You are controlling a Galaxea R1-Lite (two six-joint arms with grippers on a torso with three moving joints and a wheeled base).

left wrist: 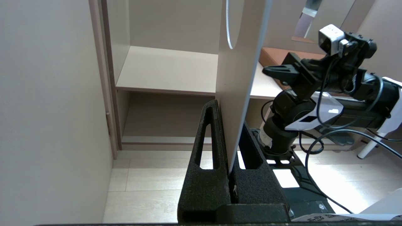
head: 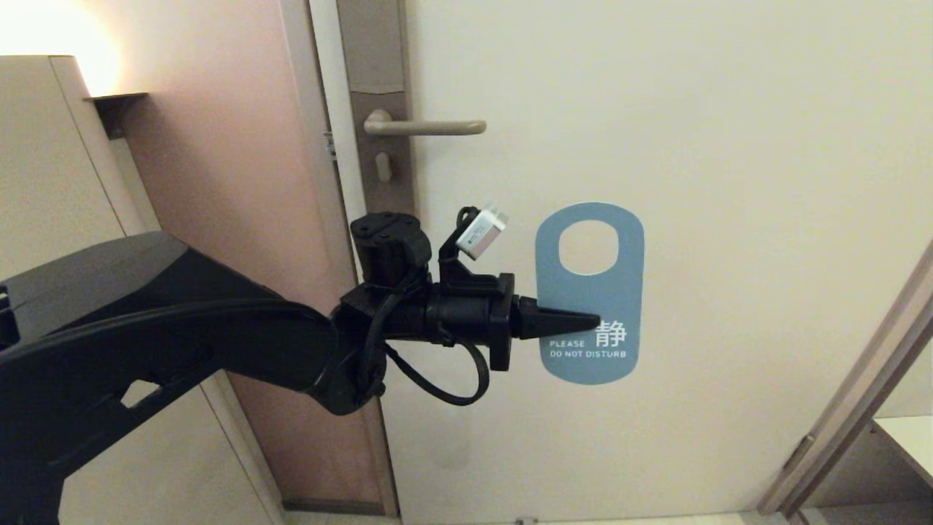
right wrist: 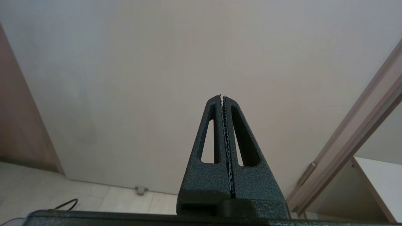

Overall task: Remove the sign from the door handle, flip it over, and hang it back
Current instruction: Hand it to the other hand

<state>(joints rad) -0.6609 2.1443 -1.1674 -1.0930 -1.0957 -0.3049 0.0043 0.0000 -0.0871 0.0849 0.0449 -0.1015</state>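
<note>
The sign hangs upright at centre frame in my grip, blue face showing "PLEASE DO NOT DISTURB", hole at top; the door handle, a beige horizontal lever, sits bare at upper centre-left.

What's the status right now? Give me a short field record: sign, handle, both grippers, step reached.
sign: off the handle, held in the air in front of the door, blue "PLEASE DO NOT DISTURB" face toward the head camera, hole at top
door handle: bare lever, up and to the left of the sign
left gripper: shut on the sign's side edge, reaching in from the left
right gripper: shut, empty, low, pointing at the door; not in the head view
step: sign removed; not yet hung back
</note>
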